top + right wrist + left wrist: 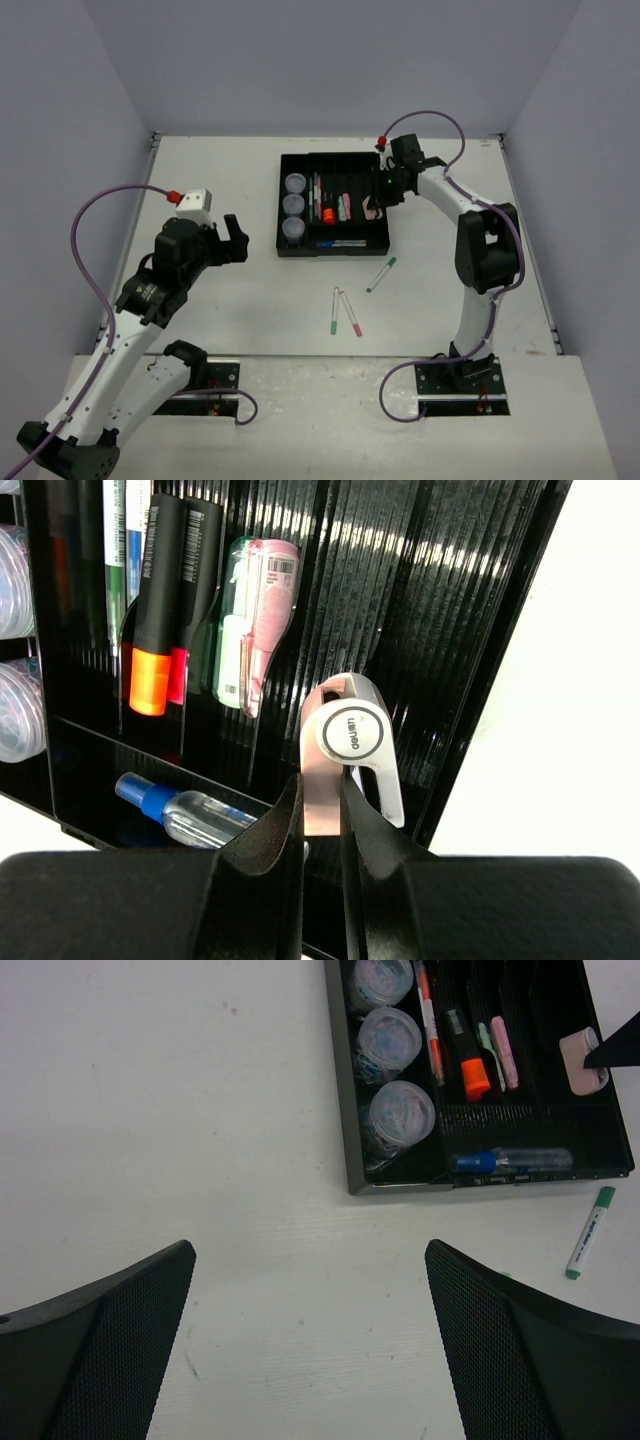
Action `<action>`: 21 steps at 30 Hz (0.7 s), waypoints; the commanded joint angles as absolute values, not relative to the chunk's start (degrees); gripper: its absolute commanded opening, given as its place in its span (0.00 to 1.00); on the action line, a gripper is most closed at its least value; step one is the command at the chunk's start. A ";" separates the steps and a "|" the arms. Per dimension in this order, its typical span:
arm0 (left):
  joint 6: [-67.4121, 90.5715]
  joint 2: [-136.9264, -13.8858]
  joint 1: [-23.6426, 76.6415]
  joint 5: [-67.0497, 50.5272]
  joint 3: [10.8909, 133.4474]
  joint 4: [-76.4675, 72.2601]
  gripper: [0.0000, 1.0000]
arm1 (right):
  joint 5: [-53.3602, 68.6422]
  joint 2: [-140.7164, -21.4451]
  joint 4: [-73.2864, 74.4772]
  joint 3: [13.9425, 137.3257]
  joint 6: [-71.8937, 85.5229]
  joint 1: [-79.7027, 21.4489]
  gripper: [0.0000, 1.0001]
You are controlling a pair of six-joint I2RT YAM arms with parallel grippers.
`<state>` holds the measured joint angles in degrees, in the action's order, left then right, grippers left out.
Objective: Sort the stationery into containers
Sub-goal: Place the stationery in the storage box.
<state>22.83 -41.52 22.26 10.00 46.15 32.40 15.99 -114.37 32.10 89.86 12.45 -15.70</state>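
Note:
The black tray (335, 157) stands at the table's far middle. Its left slot holds three round pots (293, 205), and its narrow slots hold pens and an orange marker (326, 210). My right gripper (378, 205) is over the tray's right end, shut on the pink-and-white correction tape, which hangs over a slot near the right wall. My left gripper (237, 238) is open and empty, left of the tray above bare table. Three thin pens lie loose in front of the tray: one green-capped (381, 274) and a pair (343, 311).
In the left wrist view the tray's near left corner (352, 1175) is ahead to the right, with a blue-capped pen (510, 1160) in the front slot. The green-capped pen (590, 1232) lies just outside the tray. Grey walls enclose the table.

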 commanded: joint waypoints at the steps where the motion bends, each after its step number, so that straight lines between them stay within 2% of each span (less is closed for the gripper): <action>1: 20.83 -40.96 22.15 9.32 46.14 30.67 1.00 | 16.50 -113.64 31.29 89.65 13.00 -15.73 0.12; 9: 20.83 -40.96 22.15 9.32 46.14 30.67 1.00 | 17.50 -113.99 31.30 89.21 13.11 -15.19 0.29; 11: 20.83 -40.96 22.15 9.32 46.14 30.62 1.00 | 16.86 -113.71 31.38 89.10 13.24 -15.17 0.37; 14: 20.83 -41.05 22.15 9.23 46.14 30.67 1.00 | 16.00 -112.37 31.75 88.86 13.18 -15.12 0.44; 21: 20.83 -41.13 22.15 9.38 46.23 30.66 1.00 | 14.80 -107.15 32.79 87.97 13.10 -15.69 0.48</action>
<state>22.83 -41.54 22.26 9.96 46.15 32.40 15.92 -113.73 32.60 88.65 13.02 -15.35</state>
